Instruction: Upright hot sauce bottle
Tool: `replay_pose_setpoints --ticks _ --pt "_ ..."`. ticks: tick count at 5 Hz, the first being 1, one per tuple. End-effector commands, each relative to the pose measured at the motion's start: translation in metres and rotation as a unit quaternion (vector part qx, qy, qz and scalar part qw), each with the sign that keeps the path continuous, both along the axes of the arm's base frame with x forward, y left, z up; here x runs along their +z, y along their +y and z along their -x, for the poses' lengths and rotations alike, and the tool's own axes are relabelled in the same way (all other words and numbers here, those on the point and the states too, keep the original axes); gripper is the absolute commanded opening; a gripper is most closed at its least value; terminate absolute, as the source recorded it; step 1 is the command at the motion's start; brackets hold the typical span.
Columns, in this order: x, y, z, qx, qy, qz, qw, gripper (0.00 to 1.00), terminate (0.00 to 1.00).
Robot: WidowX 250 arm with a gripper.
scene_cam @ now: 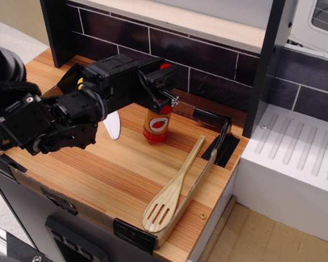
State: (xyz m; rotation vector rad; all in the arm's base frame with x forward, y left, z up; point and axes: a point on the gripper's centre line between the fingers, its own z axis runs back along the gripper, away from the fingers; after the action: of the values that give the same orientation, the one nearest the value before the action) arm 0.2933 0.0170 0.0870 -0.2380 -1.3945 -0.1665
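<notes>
The hot sauce bottle (158, 125) is a glossy red toy bottle with an orange-yellow label showing a white oval and a red chili. It stands upright on the wooden board (115, 169), base down, near the back middle. My black gripper (163, 94) is over the bottle's top and closed around its neck; the red cap peeks out above the fingers. The arm reaches in from the left and hides the bottle's upper part.
A white toy knife (112, 126) with a yellow handle lies left of the bottle, mostly hidden by the arm. A slotted wooden spatula (175, 191) lies at the board's right edge. A dark tiled wall (208, 60) stands behind; a white drainer (300, 158) sits to the right.
</notes>
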Motion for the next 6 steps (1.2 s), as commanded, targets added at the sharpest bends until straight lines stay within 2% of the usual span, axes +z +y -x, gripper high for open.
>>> replay_pose_setpoints --ticks 1,3,4,5,6 --pt "0.001 0.004 0.007 0.017 -0.024 0.005 0.9996 1.0 0.0" --pt "0.019 0.011 0.007 0.013 -0.01 0.015 0.9998 1.0 0.0" --pt "0.039 0.012 0.006 0.022 -0.009 0.023 0.9994 1.0 0.0" --pt "0.055 0.011 0.007 0.006 0.005 0.025 0.9997 1.0 0.0" --pt "0.055 0.011 0.007 0.006 0.005 0.025 0.9997 1.0 0.0"
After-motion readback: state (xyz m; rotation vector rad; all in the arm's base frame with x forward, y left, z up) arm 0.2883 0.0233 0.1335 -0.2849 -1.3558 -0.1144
